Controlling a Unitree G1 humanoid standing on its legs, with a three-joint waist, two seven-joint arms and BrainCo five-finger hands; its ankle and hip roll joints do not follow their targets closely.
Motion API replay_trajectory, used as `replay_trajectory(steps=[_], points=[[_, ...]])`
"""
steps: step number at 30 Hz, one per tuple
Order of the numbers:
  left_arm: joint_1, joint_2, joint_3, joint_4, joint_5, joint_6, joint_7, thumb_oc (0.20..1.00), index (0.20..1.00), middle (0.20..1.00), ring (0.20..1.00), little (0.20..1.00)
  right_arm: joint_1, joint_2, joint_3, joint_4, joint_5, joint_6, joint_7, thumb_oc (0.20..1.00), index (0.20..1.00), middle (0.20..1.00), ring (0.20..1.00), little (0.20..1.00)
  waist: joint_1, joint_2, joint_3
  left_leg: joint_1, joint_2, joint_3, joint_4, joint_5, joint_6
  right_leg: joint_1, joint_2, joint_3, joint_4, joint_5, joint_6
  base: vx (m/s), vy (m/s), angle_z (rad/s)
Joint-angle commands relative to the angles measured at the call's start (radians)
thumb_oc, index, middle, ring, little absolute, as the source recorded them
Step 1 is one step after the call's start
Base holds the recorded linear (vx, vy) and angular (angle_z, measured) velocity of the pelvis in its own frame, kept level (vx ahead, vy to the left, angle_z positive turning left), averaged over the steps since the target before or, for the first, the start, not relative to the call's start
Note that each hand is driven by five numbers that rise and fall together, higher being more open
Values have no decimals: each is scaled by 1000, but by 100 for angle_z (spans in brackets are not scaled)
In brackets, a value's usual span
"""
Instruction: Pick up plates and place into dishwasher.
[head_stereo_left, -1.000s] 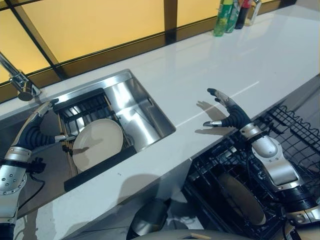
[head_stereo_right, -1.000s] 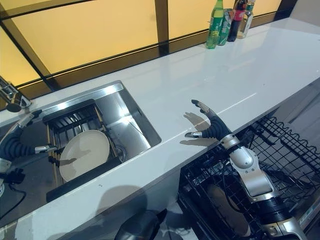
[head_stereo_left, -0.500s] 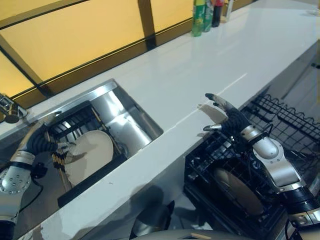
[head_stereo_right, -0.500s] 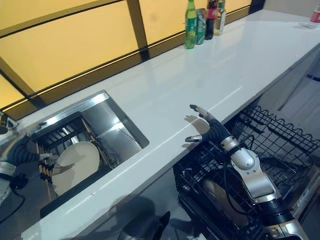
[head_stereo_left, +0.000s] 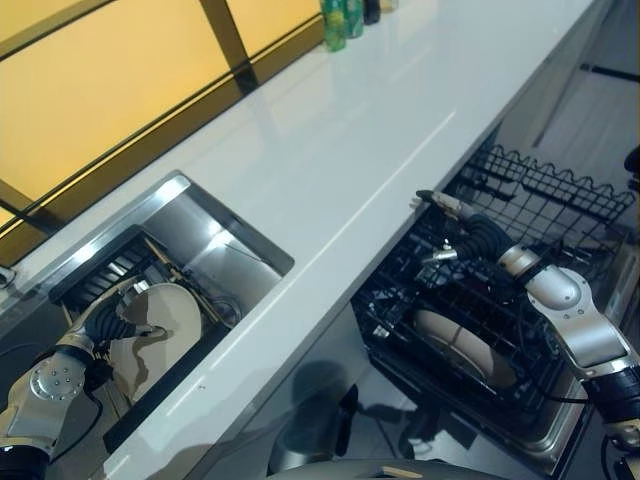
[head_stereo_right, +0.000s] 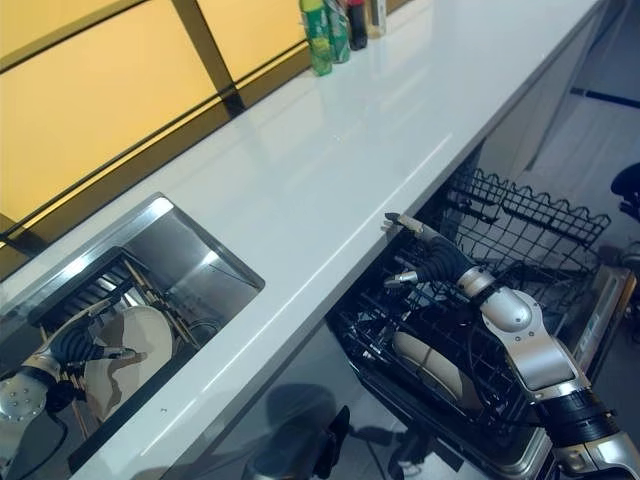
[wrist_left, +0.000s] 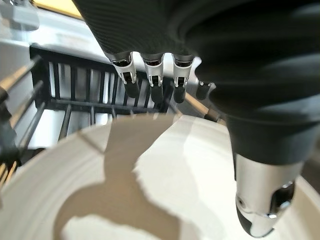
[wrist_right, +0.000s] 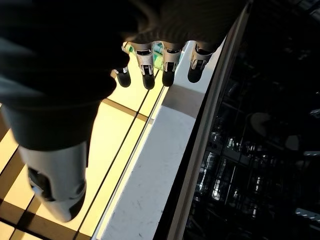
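Already partly done, judging from the rack. On the far left, down in the sink (head_stereo_left: 215, 215), a cream plate (head_stereo_left: 165, 325) leaning in a black drying rack (head_stereo_left: 95, 275). Just over that plate the left hand (head_stereo_left: 118, 322), fingers straight and spread, thumb apart, hovering close to the rim without closing on it; in the left wrist view the plate (wrist_left: 165, 190) directly under the fingertips (wrist_left: 132, 89), no grip yet. Further right, the long white counter (head_stereo_left: 340, 140), with some bottles (head_stereo_left: 340, 15) at its far end by the window. Right again, below the counter edge, the pulled-out dishwasher rack (head_stereo_left: 480, 300), with one plate (head_stereo_left: 460, 345) already lying inside. Above the counter-side edge of that rack the right hand (head_stereo_left: 470, 238), fingers open and relaxed, carrying nothing. So probably one plate loaded, one more in the sink waiting to be gripped, lifted and carried across to the rack.
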Motion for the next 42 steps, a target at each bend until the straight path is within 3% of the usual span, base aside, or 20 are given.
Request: replay_trajectory(steps=[1, 6, 12, 17, 21, 25, 28, 37, 42], points=[[-84, 75, 11, 43, 37, 42, 85, 1000, 1000, 1000, 1000, 1000, -111, -46, 5, -45, 28, -26, -7, 1000, 1000, 1000, 1000, 1000, -19, -32, 41, -112, -4, 28, 55, 23, -35, -62, -123, -13, -5, 165, 38, -94, 19, -7], [-145, 132, -33, 93, 80, 142, 48, 1000, 1000, 1000, 1000, 1000, -172, -46, 20, -42, 20, -30, -21, 1000, 1000, 1000, 1000, 1000, -24, -45, 76, -162, 5, 47, 74, 22, -28, -100, -128, 2, -10, 178, 47, -128, -17, -16], [-235, 199, -64, 206, 66, 152, -25, 1000, 1000, 1000, 1000, 1000, -216, -39, 35, -41, 23, -42, -28, 1000, 1000, 1000, 1000, 1000, -28, -64, 92, -198, 19, 59, 75, 22, -21, -108, -118, 7, -39, 186, 56, -93, -36, -3], [-301, 216, -121, 272, 23, 171, -188, 1000, 1000, 1000, 1000, 1000, -247, -22, 38, -45, 10, -42, -32, 1000, 1000, 1000, 1000, 1000, -31, -74, 103, -222, 25, 62, 77, 24, -17, -121, -107, 16, -57, 192, 60, -85, -47, 0], [-321, 221, -154, 279, -56, 167, -423, 1000, 1000, 1000, 1000, 1000, -263, -21, 39, -51, 12, -37, -33, 1000, 1000, 1000, 1000, 1000, -30, -74, 106, -221, 28, 60, 62, 28, -17, -113, -96, 20, -84, 199, 62, -71, -45, -1], [-293, 243, -176, 213, -150, 171, -630, 1000, 1000, 1000, 1000, 1000, -258, -48, 45, -51, 32, -55, -37, 1000, 1000, 1000, 1000, 1000, -26, -64, 97, -211, 23, 56, 48, 27, -21, -86, -94, 18, -108, 193, 63, -42, -5, -2], [-257, 267, -172, 148, -195, 161, -724, 1000, 1000, 1000, 1000, 1000, -252, -57, 46, -39, 38, -67, -38, 1000, 1000, 1000, 1000, 1000, -16, -52, 82, -207, 21, 49, 37, 34, -23, -74, -92, 11, -118, 194, 62, -5, -3, 1], [-95, 333, -160, -172, -278, 159, -917, 1000, 1000, 1000, 1000, 1000, -234, -83, 51, -27, 70, -53, -70, 1000, 1000, 1000, 1000, 1000, 34, -37, 37, -185, 5, 13, 26, 34, -23, -26, -88, -27, -127, 183, 55, -3, -46, 13], [17, 329, -159, -336, -238, 154, -928, 1000, 1000, 1000, 1000, 1000, -215, -90, 57, -19, 87, -51, -93, 1000, 1000, 1000, 1000, 1000, 64, -41, 8, -162, -8, -15, 22, 27, -22, 4, -86, -48, -127, 171, 54, 3, -75, 11]])
